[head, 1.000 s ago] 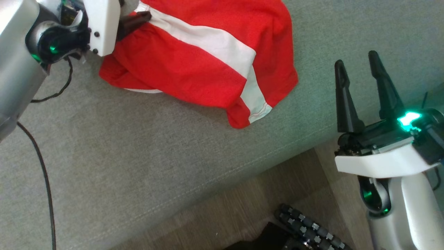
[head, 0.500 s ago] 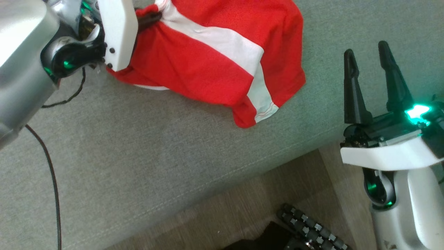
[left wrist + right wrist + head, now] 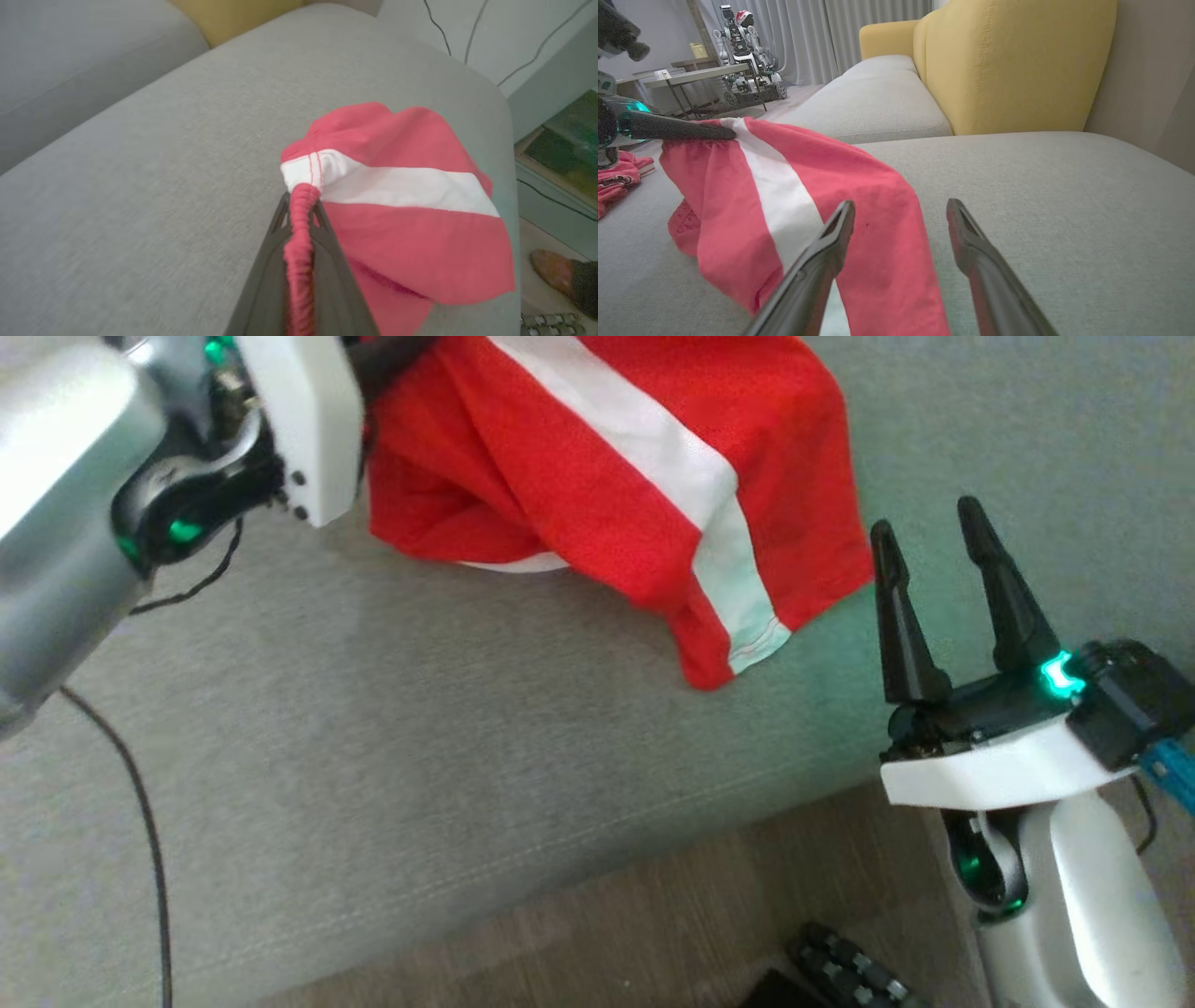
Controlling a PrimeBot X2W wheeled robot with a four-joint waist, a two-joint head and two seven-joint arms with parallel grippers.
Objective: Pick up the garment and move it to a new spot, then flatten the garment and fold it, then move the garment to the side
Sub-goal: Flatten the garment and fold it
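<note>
— Gripper on the left [image 3: 302, 205]: what is held by it?
— It is shut tight on the garment [image 3: 597, 457]. The stretchy waistband [image 3: 299, 242] is pinched between its two dark fingers.
— Where is the garment found?
— It is hung from that pinch over the big grey sofa seat [image 3: 373, 709]. The top is held up in the air. The low end looks to be laid on the seat, near the front edge.
— Which way is it stretched?
— Its long way is run from the left gripper down and across toward the right gripper [image 3: 926, 523]. A white stripe [image 3: 653, 448] is seen along that same line, between the red parts.
— Is anything held by the right gripper?
— No. Its fingers are spread wide and nothing is between them. It is parked just beside the loose hem corner [image 3: 738, 653], but the cloth is not touched by it.
— Which arm is nearer?
— The top end is gripped by the left one. The loose end is nearer to the right one.
— What is called for next?
— Most likely the garment is to be carried by the left arm to a new spot on the seat. The low end could be dragged, but the garment is about to be laid down and let go.
— Is a box or basket needed?
— None is asked for by the task.
</note>
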